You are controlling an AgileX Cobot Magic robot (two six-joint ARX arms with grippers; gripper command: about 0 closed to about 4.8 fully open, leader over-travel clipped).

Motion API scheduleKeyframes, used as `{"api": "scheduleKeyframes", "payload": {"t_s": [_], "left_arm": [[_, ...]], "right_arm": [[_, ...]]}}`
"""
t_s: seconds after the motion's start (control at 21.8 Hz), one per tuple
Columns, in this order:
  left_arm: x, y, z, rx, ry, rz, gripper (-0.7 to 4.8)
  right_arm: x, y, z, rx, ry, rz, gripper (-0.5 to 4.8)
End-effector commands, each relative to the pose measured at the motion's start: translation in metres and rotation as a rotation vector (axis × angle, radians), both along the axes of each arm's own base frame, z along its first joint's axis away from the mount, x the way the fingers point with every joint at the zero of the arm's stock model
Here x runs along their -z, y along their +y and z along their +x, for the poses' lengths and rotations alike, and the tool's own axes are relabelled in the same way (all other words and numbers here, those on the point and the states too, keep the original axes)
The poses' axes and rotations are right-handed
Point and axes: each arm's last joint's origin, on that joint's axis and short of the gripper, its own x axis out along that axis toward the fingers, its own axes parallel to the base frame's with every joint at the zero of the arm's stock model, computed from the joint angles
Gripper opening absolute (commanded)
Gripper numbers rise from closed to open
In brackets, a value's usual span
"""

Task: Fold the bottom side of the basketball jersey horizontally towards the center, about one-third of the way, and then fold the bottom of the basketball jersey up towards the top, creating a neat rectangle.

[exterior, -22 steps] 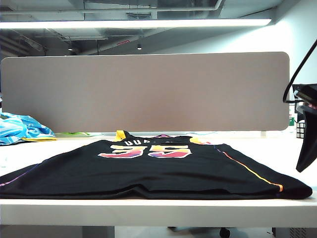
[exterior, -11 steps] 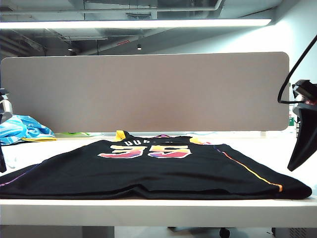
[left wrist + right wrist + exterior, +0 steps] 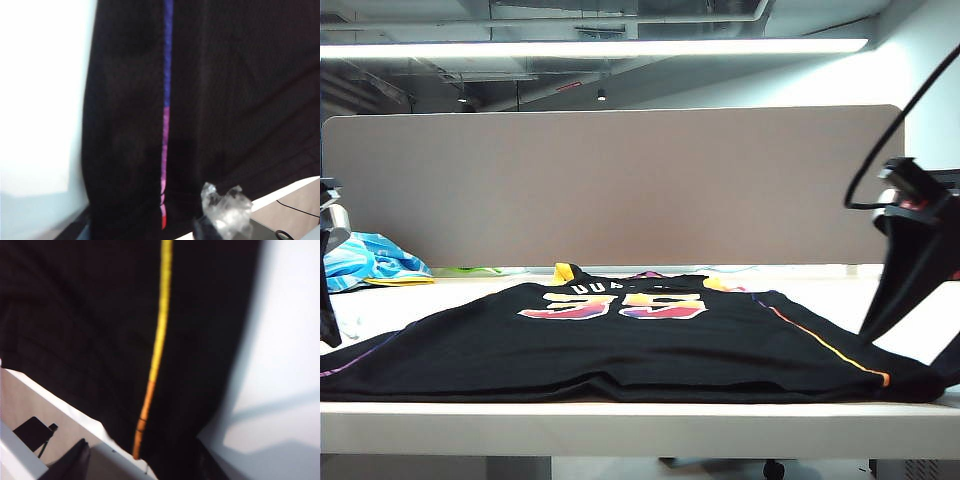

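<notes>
Left gripper (image 3: 328,300), right gripper (image 3: 905,300) flank flat black jersey (image 3: 620,345).

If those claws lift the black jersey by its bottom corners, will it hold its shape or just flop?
Probably flop: the jersey lies limp and flat on the table, so its middle would likely sag. It looks thin and light. Both the left gripper and right gripper are open, holding nothing.

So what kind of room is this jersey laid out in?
Probably an office or lab workstation: a white desk backed by a grey divider panel, an exposed ceiling with a strip light, and the basketball jersey spread between robot arms.
</notes>
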Motion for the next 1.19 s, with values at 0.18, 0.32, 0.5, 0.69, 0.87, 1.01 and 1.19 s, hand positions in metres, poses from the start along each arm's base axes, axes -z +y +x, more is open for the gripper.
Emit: {"api": "scheduleKeyframes", "payload": {"t_s": [0.18,0.32,0.5,0.69,0.87,1.01,1.19], "left_arm": [[0.014,-0.004,-0.005,0.017,0.078,0.049,2.47],[0.016,-0.010,-0.004,0.042,0.087,0.050,2.47],[0.023,-0.021,-0.004,0.091,0.107,0.063,2.42],[0.025,-0.023,-0.002,0.100,0.099,0.112,-0.08],[0.021,-0.023,-0.006,0.086,0.119,0.142,-0.06],[-0.002,-0.024,-0.021,0.087,0.117,0.155,-0.06],[-0.047,-0.044,-0.052,0.116,0.002,0.142,-0.06]], "right_arm": [[0.000,0.005,0.002,0.030,-0.010,-0.012,2.83],[0.000,0.005,0.003,0.035,-0.014,-0.020,2.83],[0.008,0.008,0.007,0.038,0.004,-0.029,2.73],[0.015,0.009,0.012,0.030,-0.010,-0.037,0.10],[0.012,0.010,0.007,0.009,0.001,-0.033,-0.08],[-0.005,0.011,-0.012,-0.068,0.009,-0.062,-0.08],[-0.045,0.014,-0.045,-0.089,-0.079,-0.036,-0.08]]}}
